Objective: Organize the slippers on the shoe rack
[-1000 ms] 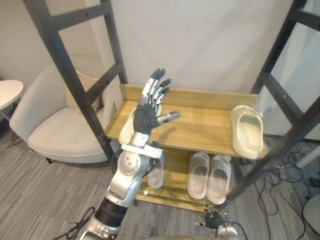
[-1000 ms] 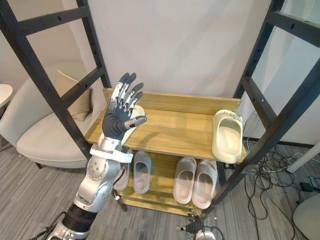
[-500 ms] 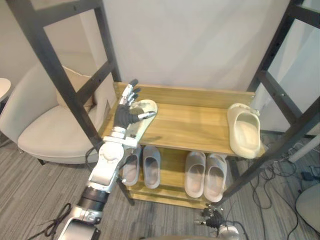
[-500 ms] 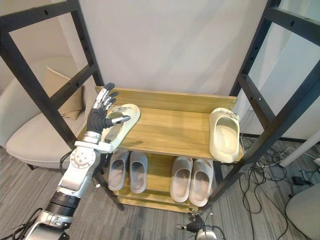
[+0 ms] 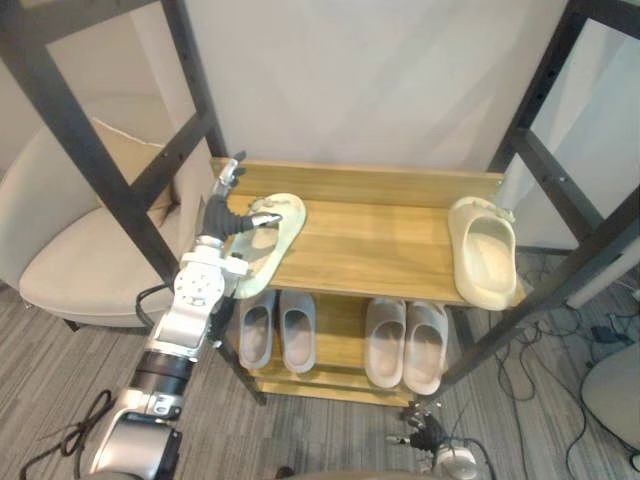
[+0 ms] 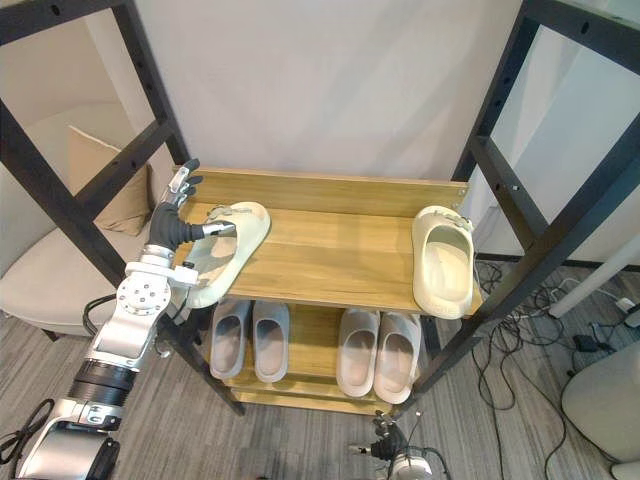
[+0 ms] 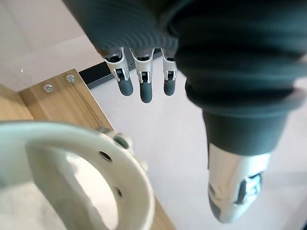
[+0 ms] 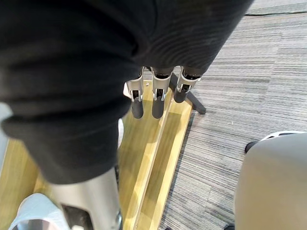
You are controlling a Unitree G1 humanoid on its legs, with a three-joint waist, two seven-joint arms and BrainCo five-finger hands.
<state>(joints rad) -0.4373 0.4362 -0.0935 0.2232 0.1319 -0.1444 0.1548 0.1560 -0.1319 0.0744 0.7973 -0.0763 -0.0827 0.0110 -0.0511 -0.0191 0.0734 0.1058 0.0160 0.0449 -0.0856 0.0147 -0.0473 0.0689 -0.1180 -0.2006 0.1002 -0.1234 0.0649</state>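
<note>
**Nearly on the left slipper, hand spread wide**

Up on the rack's [image 5: 375, 245] top shelf, the left slipper [image 5: 268, 243] lies skewed at the left end, with its heel past the front edge. The right slipper [image 5: 484, 252] lies at the far right end, well apart from it, and also hangs over the front. Two grey pairs [image 5: 279, 329] fill the shelf below.

The left hand [image 5: 219, 214] is at the left slipper's outer side. Its fingers [image 7: 146, 87] are straight and its thumb [image 7: 234, 192] is held well away from them, reaching over the slipper's strap. It holds nothing, and I cannot tell whether the thumb touches the strap. The right hand [image 8: 154, 97] hangs low by the rack's foot, fingers straight and idle.

Judging by its look, the slipper is moulded foam: light, springy, thick-walled and not fragile. It should slide easily on the smooth wood, so a sideways nudge could push the overhanging heel off the shelf. The perforated strap looks like the best hold, with the thumb on top and the fingers under its outer edge. Pinching the thin heel rim would probably let the slipper swing or fold. Little force should be needed, since foam gives under a squeeze and grips well enough on the dark tips.
</note>
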